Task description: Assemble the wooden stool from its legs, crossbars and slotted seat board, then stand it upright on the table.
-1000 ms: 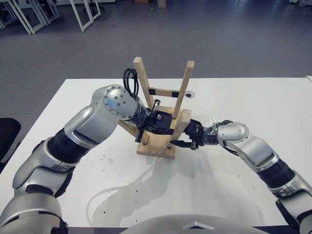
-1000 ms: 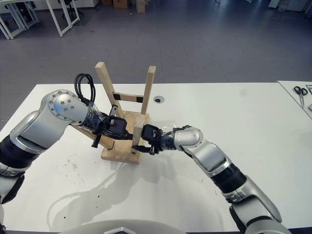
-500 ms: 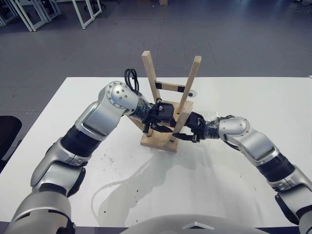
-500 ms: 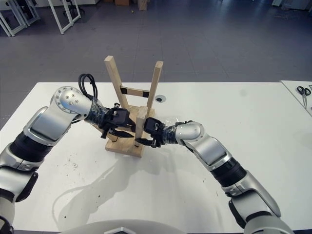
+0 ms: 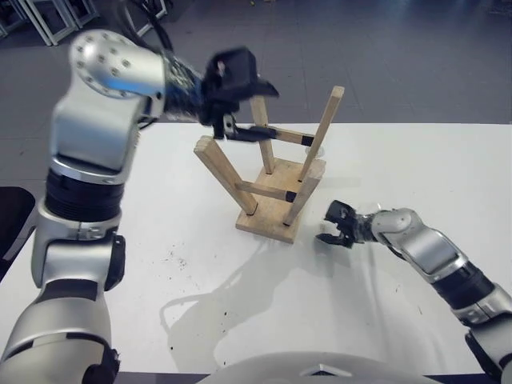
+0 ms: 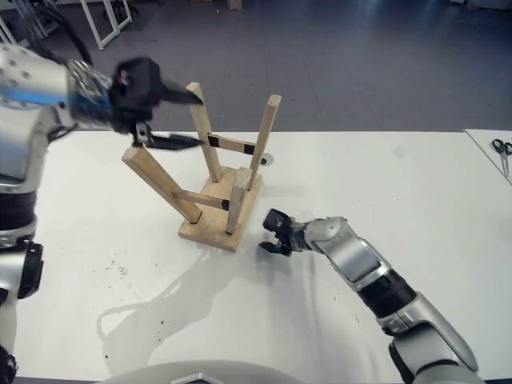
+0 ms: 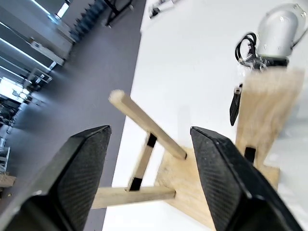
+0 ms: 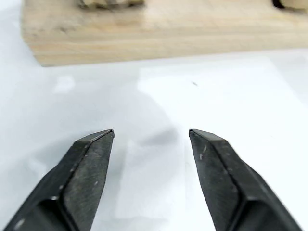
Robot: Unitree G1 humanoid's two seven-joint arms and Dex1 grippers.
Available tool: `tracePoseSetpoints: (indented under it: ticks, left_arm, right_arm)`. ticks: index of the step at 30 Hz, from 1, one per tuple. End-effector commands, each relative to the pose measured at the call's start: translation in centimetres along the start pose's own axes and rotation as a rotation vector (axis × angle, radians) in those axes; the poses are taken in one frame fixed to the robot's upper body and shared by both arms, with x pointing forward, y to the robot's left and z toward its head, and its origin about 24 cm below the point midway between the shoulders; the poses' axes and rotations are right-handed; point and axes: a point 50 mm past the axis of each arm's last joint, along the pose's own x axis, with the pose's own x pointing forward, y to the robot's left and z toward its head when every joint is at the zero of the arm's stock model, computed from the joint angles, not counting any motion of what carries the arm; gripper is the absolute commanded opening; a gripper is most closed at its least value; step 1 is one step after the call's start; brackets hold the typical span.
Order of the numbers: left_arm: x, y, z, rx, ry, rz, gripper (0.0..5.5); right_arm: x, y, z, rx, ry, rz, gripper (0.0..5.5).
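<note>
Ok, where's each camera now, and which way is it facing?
Eye views: on the head, facing forward and down at the upside-down pale wooden stool on the white table; both arms show.
Left wrist: raised above the stool, looking down at its legs through the open left gripper.
Right wrist: low over the table, facing the seat board's edge through the open right gripper.
Shared: all four see the stool.

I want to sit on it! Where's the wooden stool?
In the eye views, the pale wooden stool sits upside down on the white table, left of the right tool.
</note>
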Motion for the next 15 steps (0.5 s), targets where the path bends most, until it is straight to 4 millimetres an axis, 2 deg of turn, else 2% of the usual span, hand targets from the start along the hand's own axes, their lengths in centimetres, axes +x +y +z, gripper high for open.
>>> tracePoseSetpoints:
  ticks: [1, 3, 5, 7, 11, 15]
  left_arm:
    - [-1.0, -0.7, -1.4, -0.071, 0.041, 0.050, 3.05]
    - [-2.0, -0.4, -1.6, -0.091, 0.007, 0.161, 3.05]
    - [-2.9, 0.1, -1.7, -0.108, -0.053, 0.314, 3.05]
    - [-3.5, 0.0, -1.7, -0.140, -0.133, 0.430, 3.05]
    - [-4.3, 1.1, -1.3, -0.158, -0.235, 0.636, 3.05]
    - [-4.7, 1.8, -1.6, -0.148, -0.218, 0.693, 3.05]
  right_arm:
    - [-2.1, -0.2, 1.2, -0.011, -0.026, -0.042, 3.18]
    - [-2.9, -1.0, 1.5, -0.005, -0.048, -0.117, 3.18]
    - [-3.4, -2.3, 3.4, 0.050, -0.211, -0.215, 3.18]
    - [-3.5, -2.5, 5.0, 0.105, -0.366, -0.239, 3.18]
    - [-3.2, -0.9, 8.1, 0.110, -0.575, -0.160, 3.18]
    - [-4.6, 2.5, 11.3, 0.043, -0.744, 0.039, 3.18]
